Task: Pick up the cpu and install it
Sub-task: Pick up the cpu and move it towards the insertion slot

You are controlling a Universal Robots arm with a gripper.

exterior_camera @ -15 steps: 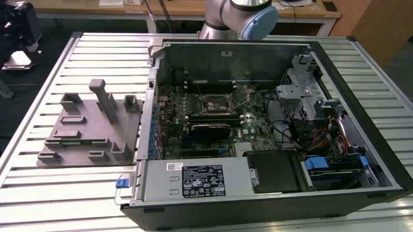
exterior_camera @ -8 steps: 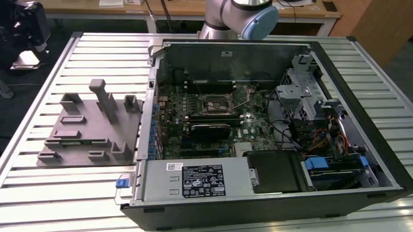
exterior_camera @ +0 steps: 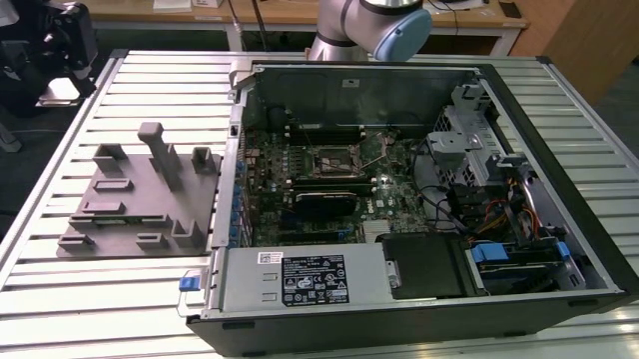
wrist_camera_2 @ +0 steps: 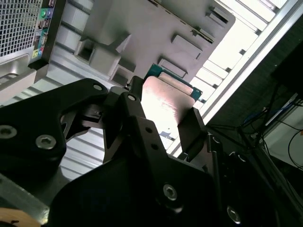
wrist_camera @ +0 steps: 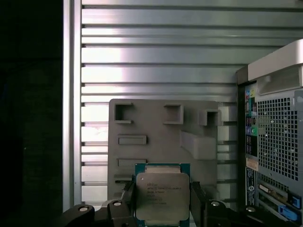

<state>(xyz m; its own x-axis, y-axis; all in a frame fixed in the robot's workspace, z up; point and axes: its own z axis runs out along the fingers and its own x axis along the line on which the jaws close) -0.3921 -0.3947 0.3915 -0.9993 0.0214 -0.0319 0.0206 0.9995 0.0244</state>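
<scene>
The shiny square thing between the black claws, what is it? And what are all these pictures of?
That shiny square is the cpu, a computer's thinking chip. The black claws are the gripper of a robot arm, and its fingers sit against the chip's two sides, holding it.

Two pictures come from cameras riding near the arm's wrist, so in both wrist views you look along the gripper at the chip. Beyond it is a grey holder with posts and pockets, lying on a ribbed metal table.

The exterior view comes from a camera off the arm. It sees the table, the holder, and an open computer case with its green board inside.
</scene>
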